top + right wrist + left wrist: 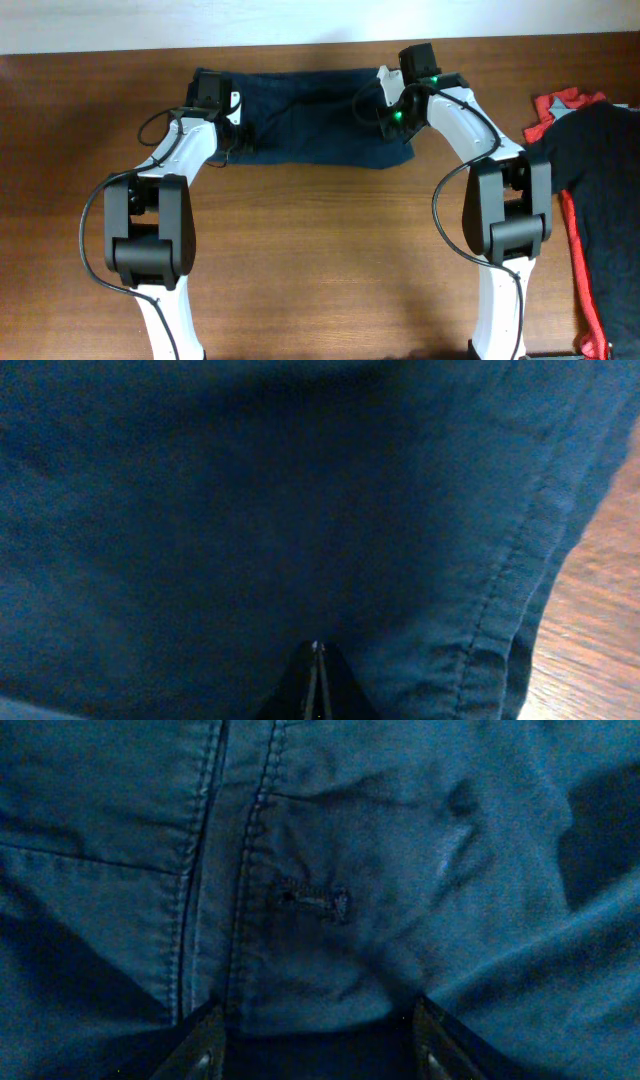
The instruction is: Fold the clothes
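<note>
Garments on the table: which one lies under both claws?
The navy shorts, spread along the far edge; the black shirt and red garment lie at the right, clear of both.

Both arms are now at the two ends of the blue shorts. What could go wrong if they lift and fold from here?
1. The right gripper is shut on the shorts, but the left gripper is open, with its fingers apart over the cloth. Lifting now would probably raise only one end and skew the fold.
2. How much cloth the right pinch holds cannot be seen. A thin pinch may slip out.
</note>
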Motion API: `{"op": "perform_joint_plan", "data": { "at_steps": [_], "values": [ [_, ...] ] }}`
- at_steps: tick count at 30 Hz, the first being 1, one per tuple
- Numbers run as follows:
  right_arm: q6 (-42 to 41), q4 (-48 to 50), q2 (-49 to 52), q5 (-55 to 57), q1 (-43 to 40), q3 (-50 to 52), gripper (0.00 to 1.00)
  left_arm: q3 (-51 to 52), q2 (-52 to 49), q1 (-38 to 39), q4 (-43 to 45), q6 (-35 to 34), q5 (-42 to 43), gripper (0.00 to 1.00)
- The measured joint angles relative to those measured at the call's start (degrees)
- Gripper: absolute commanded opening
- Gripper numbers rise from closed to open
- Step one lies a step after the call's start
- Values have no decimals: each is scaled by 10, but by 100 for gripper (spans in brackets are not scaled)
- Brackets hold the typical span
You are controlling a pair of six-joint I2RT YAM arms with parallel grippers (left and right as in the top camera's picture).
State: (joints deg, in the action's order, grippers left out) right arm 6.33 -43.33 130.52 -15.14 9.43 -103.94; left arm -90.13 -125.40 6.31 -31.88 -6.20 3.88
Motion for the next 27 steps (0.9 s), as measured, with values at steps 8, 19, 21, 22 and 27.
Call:
{"op": "perform_joint_plan", "data": {
  "at_steps": [8, 19, 21, 22, 27],
  "values": [
    [3, -13, 15, 9, 0, 28, 4, -4, 0, 4, -5, 4, 10, 82],
    [-6, -155, 7, 20, 2, 29, 4, -30, -9, 22, -120, 13, -18, 56],
    [-8, -183, 7, 24, 2, 29, 4, -35, -9, 28, -163, 6, -20, 56],
    [-9, -206, 7, 26, 2, 30, 4, -36, -8, 32, -189, -3, -21, 57],
    [-13, -271, 7, 33, 2, 37, 4, -37, -7, 49, -307, -42, -15, 74]
  ]
}}
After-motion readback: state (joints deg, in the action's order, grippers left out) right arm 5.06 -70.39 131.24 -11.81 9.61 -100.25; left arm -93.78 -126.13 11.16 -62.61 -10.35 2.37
